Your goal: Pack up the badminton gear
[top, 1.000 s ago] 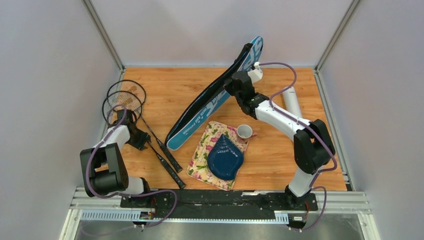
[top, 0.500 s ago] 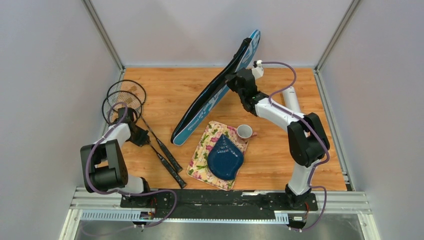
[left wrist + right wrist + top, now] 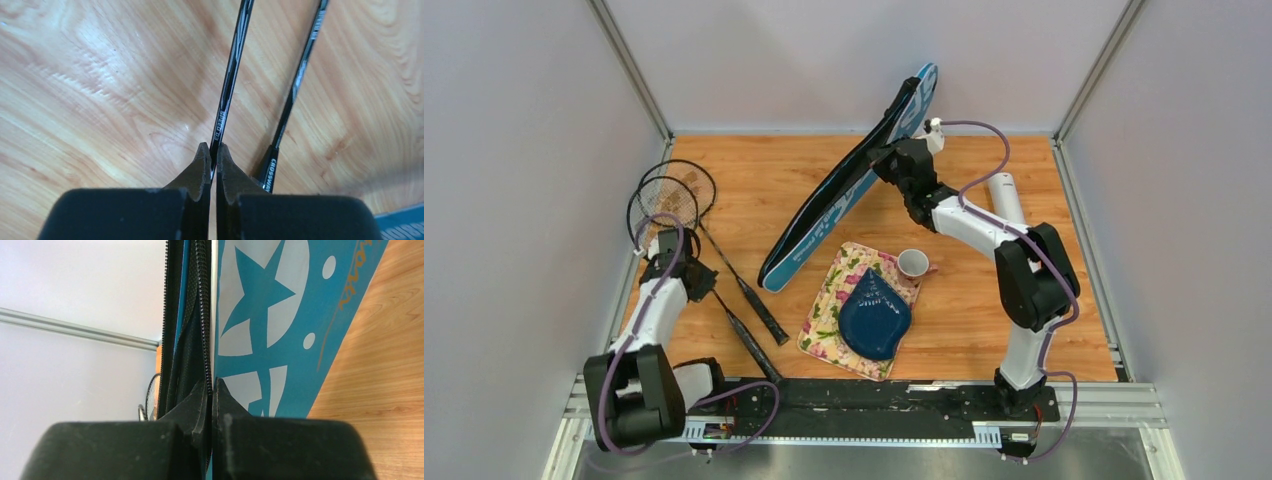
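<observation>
Thin pinches, slip risk.
My left gripper (image 3: 210,150) nips one racket shaft (image 3: 232,75), right gripper (image 3: 210,385) the bag (image 3: 280,315) edge; either may twist free.

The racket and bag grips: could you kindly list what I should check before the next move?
1. Left gripper shut on one racket shaft: ok.
2. Second racket outside that grip, lying beside it: ok.
3. Right gripper shut on the racket bag at its zip edge: ok.
4. Bag opening wide enough for a racket head: cannot tell.
5. Bag's lower end apart from the floral cloth, though only narrowly: ok.
</observation>
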